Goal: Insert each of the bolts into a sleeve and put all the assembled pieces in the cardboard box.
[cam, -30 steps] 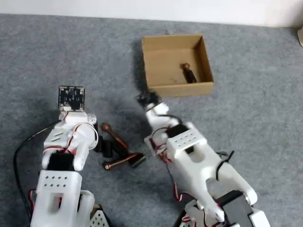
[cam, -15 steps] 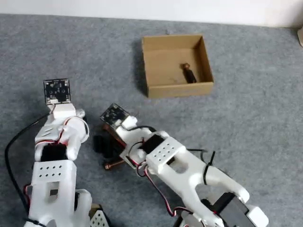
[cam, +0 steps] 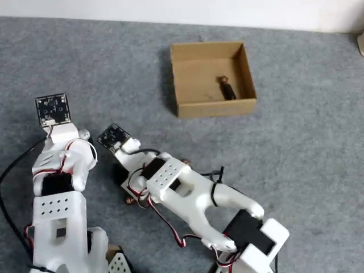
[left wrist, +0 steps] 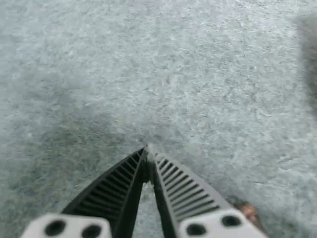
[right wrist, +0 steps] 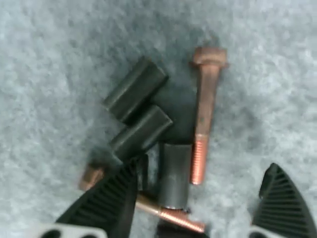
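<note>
Right gripper (right wrist: 200, 171) hovering over bolts (right wrist: 205, 114), sleeves (right wrist: 136, 89), lower left, fingers spread; left gripper (left wrist: 148, 148) fingers pressing together, empty.

Grey carpet-like table cover (cam: 307, 170), white wall (cam: 170, 8) behind

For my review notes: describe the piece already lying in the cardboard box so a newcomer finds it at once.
Start at the cardboard box at the far end of the grey carpet. Inside lies one assembled piece: a copper bolt head protruding from a dark sleeve. Unlike the loose bolts and sleeves under the right gripper, it lies alone, already joined.
</note>
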